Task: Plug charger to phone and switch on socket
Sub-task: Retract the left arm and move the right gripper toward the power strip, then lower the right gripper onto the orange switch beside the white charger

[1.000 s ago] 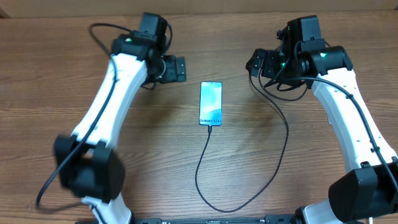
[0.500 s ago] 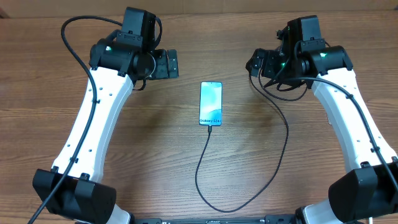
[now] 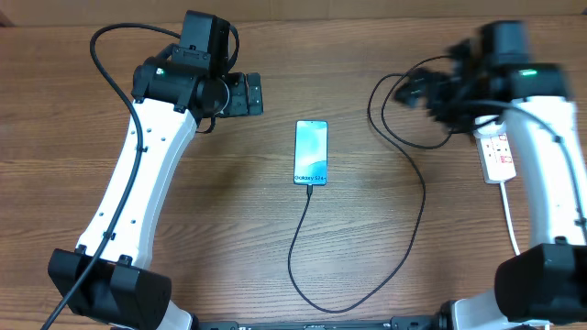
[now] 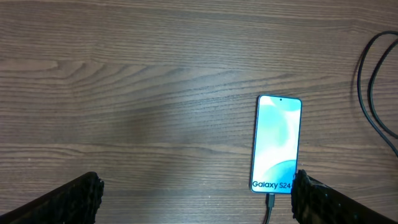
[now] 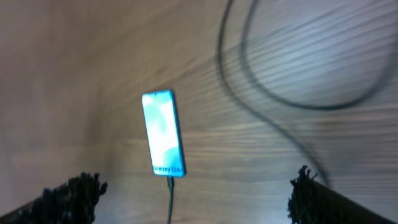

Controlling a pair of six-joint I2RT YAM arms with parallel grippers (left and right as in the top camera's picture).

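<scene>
Both spread, empty: left hand (image 4: pixel 196 186), right hand (image 5: pixel 196 183); charger (image 3: pixel 422 197) in phone (image 3: pixel 311 152); socket (image 3: pixel 498 154) far right.

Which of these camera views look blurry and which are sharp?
Overhead: the right gripper is smeared with blur, while the phone and left gripper are sharp. Left wrist: crisp, the phone's Galaxy text readable. Right wrist: the whole frame is soft and streaked, the charger cable fuzzy.

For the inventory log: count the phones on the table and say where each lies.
1. The phone lies screen up and lit near the table's middle, between the left arm and right arm, the charger cable meeting its bottom edge. The arms may hide more.
</scene>
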